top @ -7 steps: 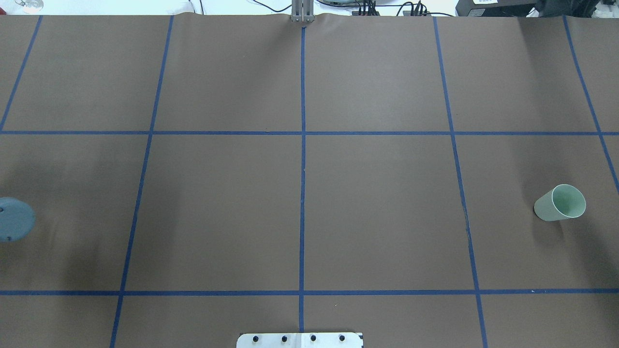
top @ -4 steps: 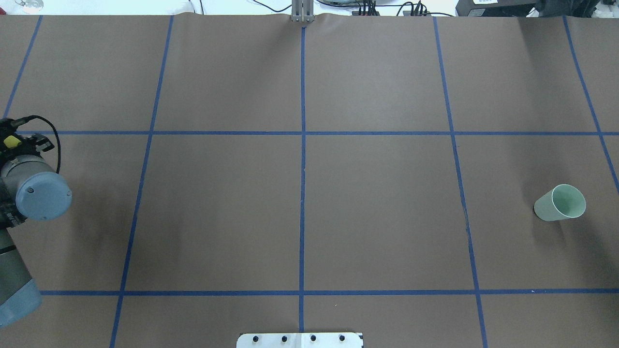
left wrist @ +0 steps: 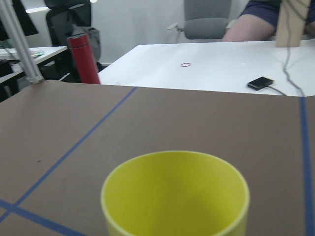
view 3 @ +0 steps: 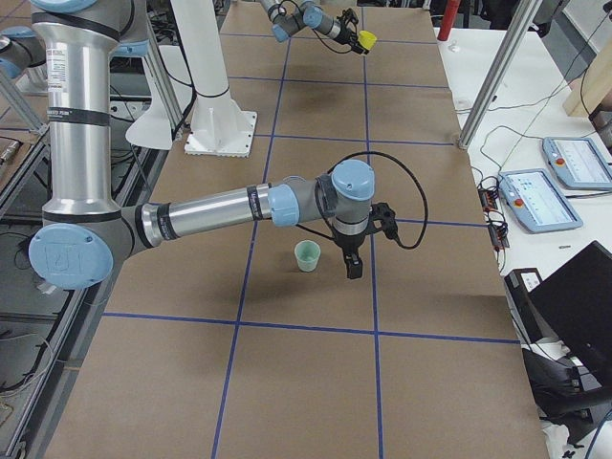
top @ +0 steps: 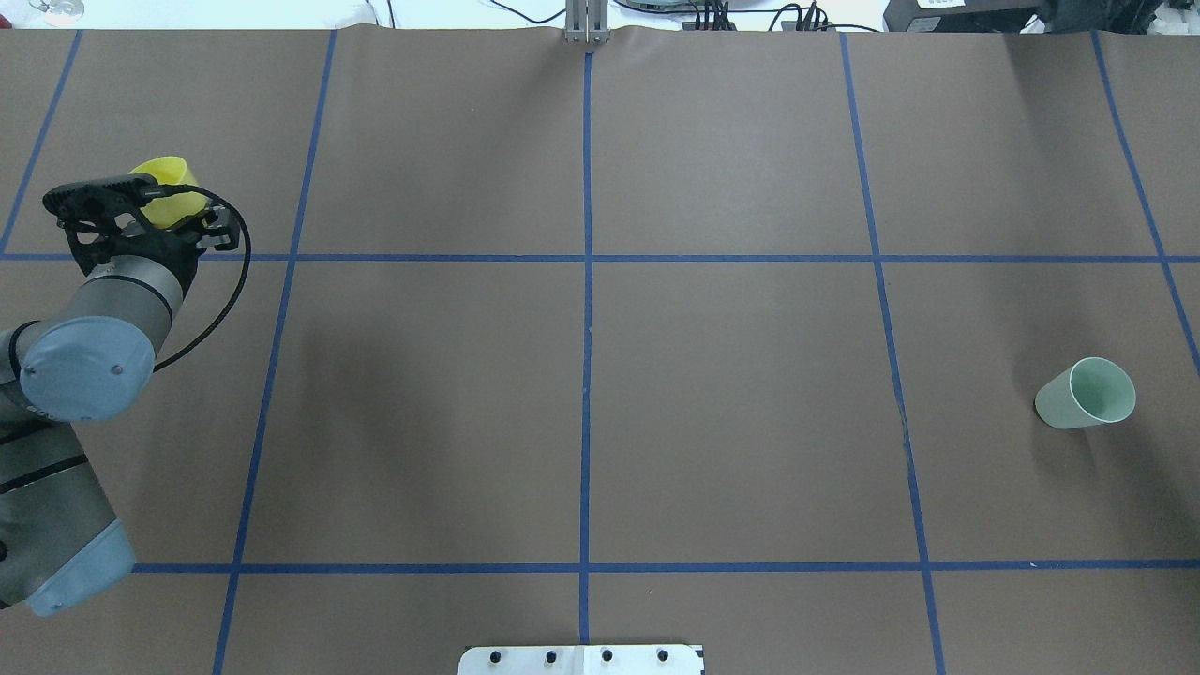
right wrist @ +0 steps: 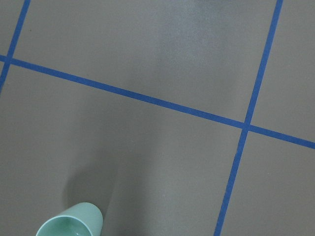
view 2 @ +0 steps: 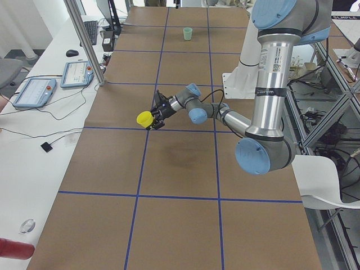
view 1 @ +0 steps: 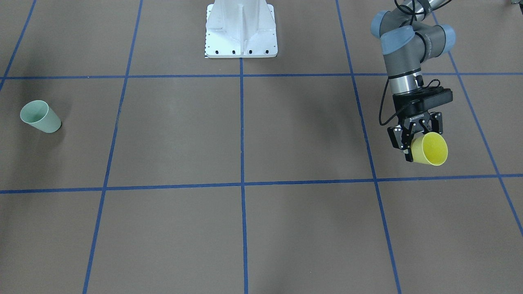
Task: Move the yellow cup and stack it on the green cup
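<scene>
The table (top: 731, 403) spans the gap between the two cups — left arm (top: 84, 366) at one end, right arm (view 3: 210, 210) at the other. The left pincer (view 1: 416, 141) grips the yellow cup (view 1: 431, 150) clear of the table, tilted with its mouth away from the robot; the green cup (view 1: 40, 116) stands upright well apart toward the robot's right, just beside the right pincer (view 3: 350, 260), which is open.

This is a robotics lab. An industrial arm (view 3: 201, 215) works over a table (top: 731, 394) papered brown and gridded with blue tape (top: 587, 375), and a white pedestal (view 1: 241, 28) stands on it. 2 teach pendants (view 2: 77, 73) and a keyboard (view 2: 90, 31) lie on a white bench (view 2: 34, 146). An office chair (left wrist: 206, 19) stands beyond.
</scene>
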